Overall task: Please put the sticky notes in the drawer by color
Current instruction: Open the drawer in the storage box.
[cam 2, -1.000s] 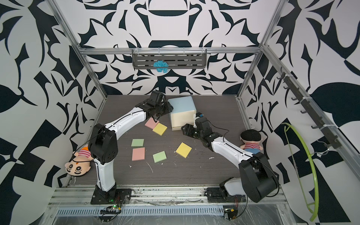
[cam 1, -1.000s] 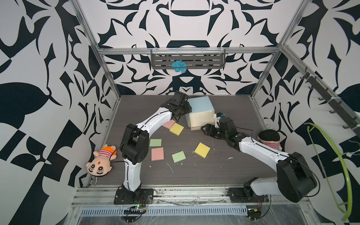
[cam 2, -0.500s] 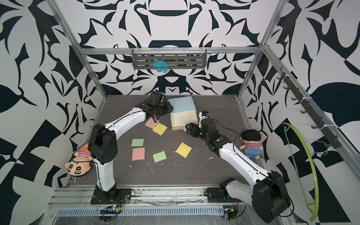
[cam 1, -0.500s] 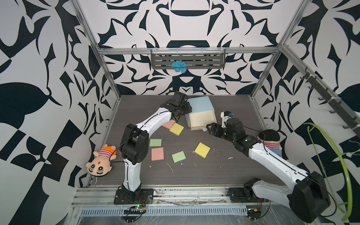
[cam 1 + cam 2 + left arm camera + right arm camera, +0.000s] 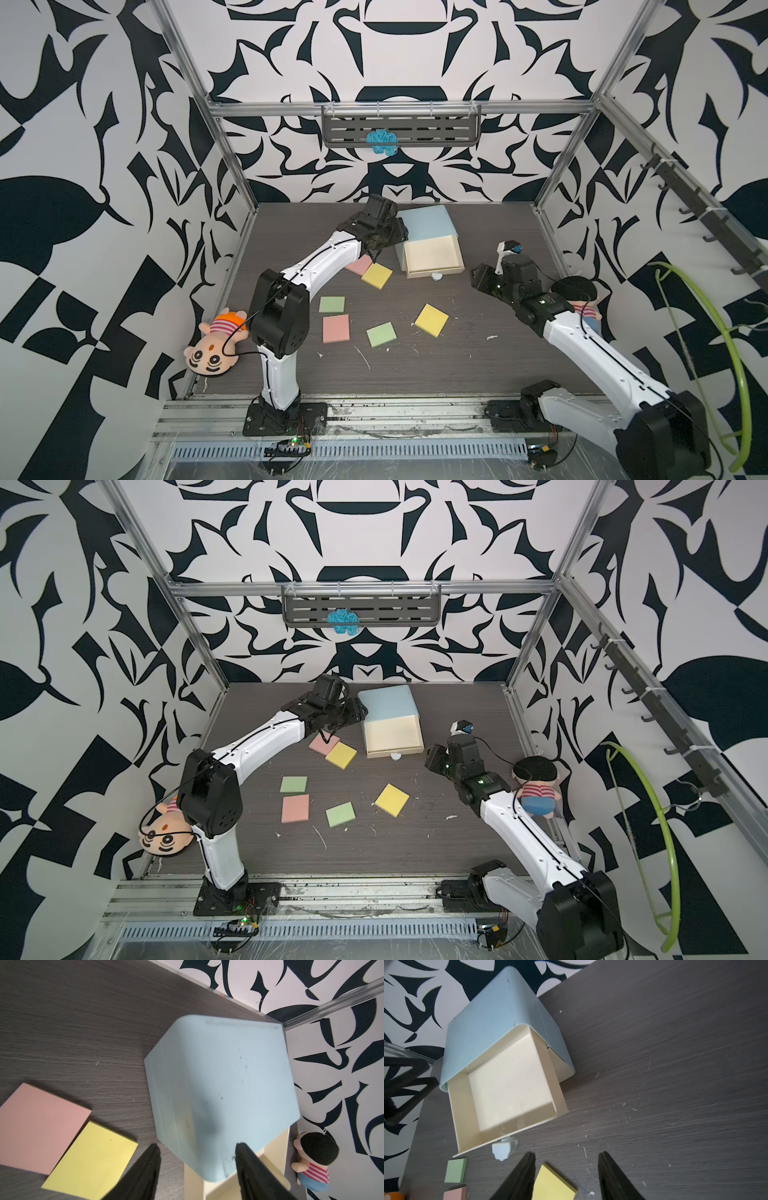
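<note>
**Stowing the First Pad in the Open Tray**

The drawer (image 5: 428,224), a pale blue chest, stands at the back of the bench (image 5: 478,374). Its top tray (image 5: 508,1084) is pulled out and empty. All six sticky notes (image 5: 336,328) lie flat in front of it, none stowed.

The right gripper (image 5: 566,1153) hovers empty, jaws parted, near the tray's front. Its likely target is the near yellow pad (image 5: 432,319). The jaws should straddle opposite edges, pinch the whole thin stack, and clear the knob (image 5: 504,1149) before release.

The left gripper (image 5: 196,1145), jaws parted and empty, straddles the chest's corner. Its arm overhangs a pink pad (image 5: 39,1124) that lies beside another yellow pad (image 5: 91,1157).

A plush doll (image 5: 212,351) lies at the bench's left edge and a second doll (image 5: 536,787) beside the right arm. Neither appears to block the path.
</note>
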